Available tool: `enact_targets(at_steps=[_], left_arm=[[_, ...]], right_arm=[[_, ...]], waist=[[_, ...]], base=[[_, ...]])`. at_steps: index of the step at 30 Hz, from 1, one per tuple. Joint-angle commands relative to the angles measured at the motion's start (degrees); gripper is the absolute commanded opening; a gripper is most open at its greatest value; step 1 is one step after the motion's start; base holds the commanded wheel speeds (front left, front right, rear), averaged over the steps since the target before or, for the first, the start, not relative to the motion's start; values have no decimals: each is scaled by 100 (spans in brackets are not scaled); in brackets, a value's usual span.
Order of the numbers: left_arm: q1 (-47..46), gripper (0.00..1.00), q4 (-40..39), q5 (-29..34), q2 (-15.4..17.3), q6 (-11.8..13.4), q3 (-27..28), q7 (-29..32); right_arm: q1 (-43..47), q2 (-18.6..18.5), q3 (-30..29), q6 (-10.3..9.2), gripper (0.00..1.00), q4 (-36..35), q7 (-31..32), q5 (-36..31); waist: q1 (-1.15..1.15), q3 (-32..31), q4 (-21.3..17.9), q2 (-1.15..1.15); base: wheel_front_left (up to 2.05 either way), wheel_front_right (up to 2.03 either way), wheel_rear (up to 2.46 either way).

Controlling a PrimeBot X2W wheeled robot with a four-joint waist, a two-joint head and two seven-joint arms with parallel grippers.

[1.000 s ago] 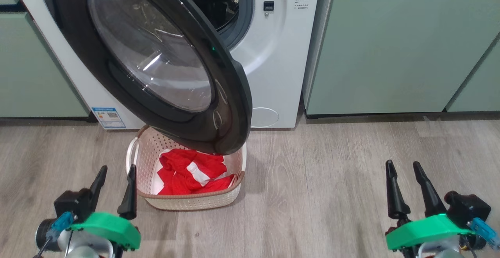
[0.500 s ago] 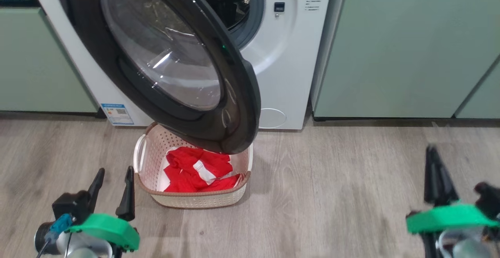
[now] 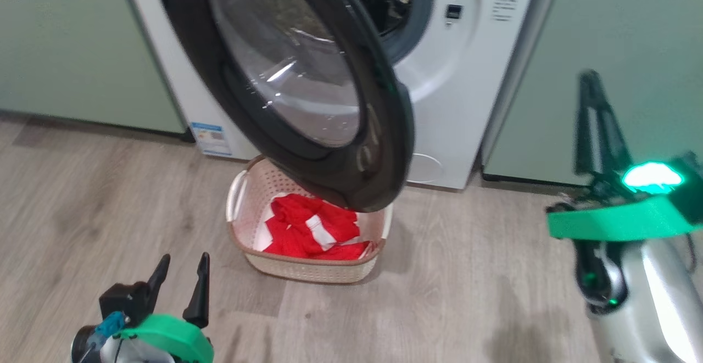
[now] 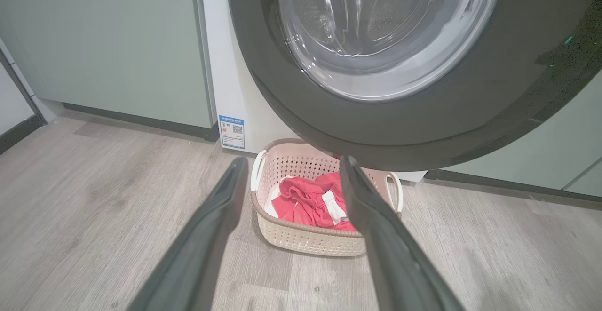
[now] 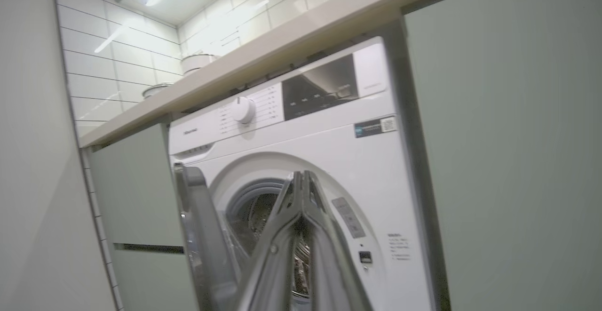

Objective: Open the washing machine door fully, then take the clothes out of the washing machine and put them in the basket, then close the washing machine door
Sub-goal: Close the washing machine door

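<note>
The washing machine door [image 3: 296, 66] hangs open before the washing machine [image 3: 456, 105], above the basket [image 3: 307, 268] holding the clothes [image 3: 313, 234] at the machine's foot. Farther out, the left gripper [image 3: 184, 261] shows fingers spread, empty; the right gripper [image 3: 590, 77] shows fingers pressed together, empty.

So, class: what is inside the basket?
Red clothes with white panels lie in the basket. The open washing machine door hides its far end from the head view.
</note>
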Motion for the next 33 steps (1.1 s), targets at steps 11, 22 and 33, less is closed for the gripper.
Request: enact_targets(at_steps=[11,22,33], left_arm=[[-256,100,-90,-43,-43,-35,72,-53],[-276,100,-104,-74,-142,-35,-65,-53],[-430,100,-154,-82,-263,-35,-185,-53]], right_arm=[[-998,-305,2067,-4,0,526,-35,229],[-1524,-279,2779,-4,0,2335,-35,742],[-2052,-125,2262,-4,0,3375,-35,750]], waist=[[0,48,682,0],[0,203,1028,0],[0,628,986,0]], base=[[0,0,0],[0,0,0],[0,0,0]])
